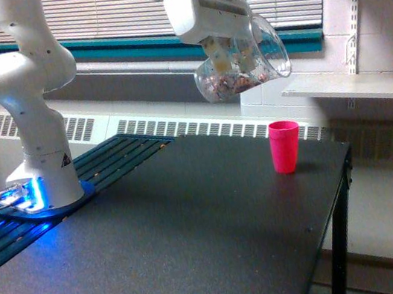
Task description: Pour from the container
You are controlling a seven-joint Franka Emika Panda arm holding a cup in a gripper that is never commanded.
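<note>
Container (243, 64) tilted, clamped in gripper (234, 54)

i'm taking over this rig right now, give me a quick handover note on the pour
Gripper: shut on the clear cup, held high above the table.
Clear cup: tilted, mouth toward the exterior view's right, small brownish-pink bits sitting in its low side.
Pink cup: upright on the table near the far right edge in the exterior view, below and slightly right of the clear cup.
Done: clear cup lifted and tipped.
Left: nothing visibly falling; whether any bits are in the pink cup cannot be told. Probably tip further over the pink cup.
</note>
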